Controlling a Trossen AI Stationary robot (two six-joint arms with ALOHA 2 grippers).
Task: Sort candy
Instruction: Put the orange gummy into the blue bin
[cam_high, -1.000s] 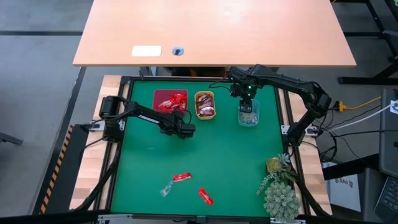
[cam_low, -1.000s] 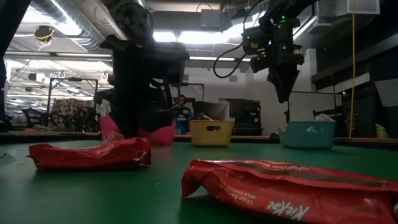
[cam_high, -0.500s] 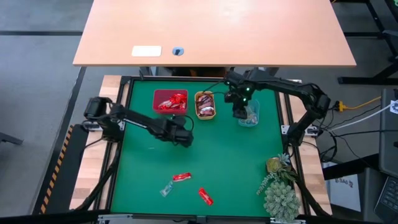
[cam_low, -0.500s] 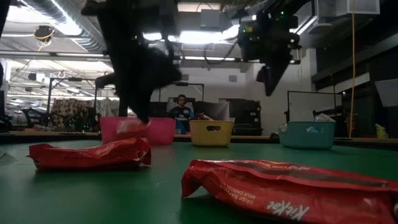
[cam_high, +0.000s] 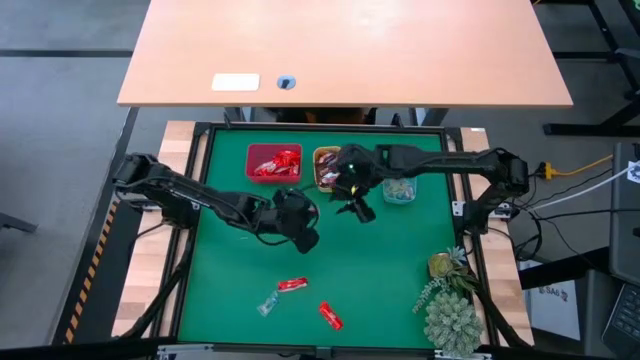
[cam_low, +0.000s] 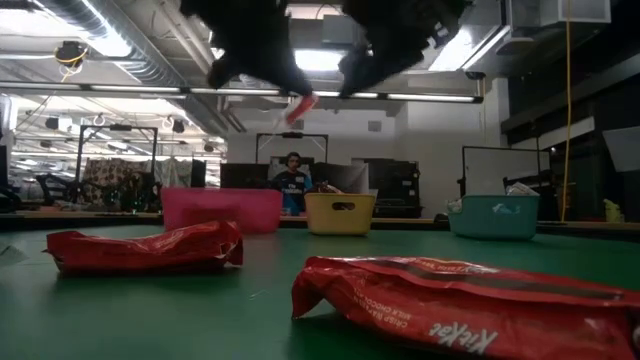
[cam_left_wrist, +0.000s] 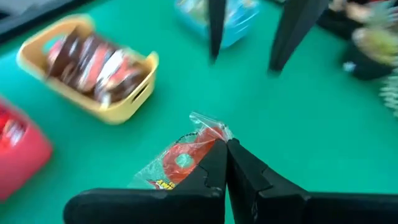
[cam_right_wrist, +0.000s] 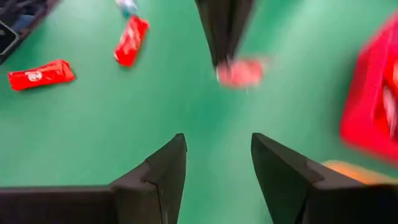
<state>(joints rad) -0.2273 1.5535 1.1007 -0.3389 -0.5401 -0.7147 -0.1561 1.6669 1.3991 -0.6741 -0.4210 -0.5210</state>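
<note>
Swung toward table middle, left gripper (cam_left_wrist: 226, 149) clenched on clear red-printed candy (cam_left_wrist: 183, 155), open right gripper (cam_right_wrist: 217, 149) facing it, teal tray (cam_high: 401, 190) behind

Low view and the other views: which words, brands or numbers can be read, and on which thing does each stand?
"KitKat": upside down on the near red wrapper.
Small print beside it: too blurred to read.
Clear candy held in the left claw: yellow print, unreadable.
White label on the wooden table: nothing legible.
</note>
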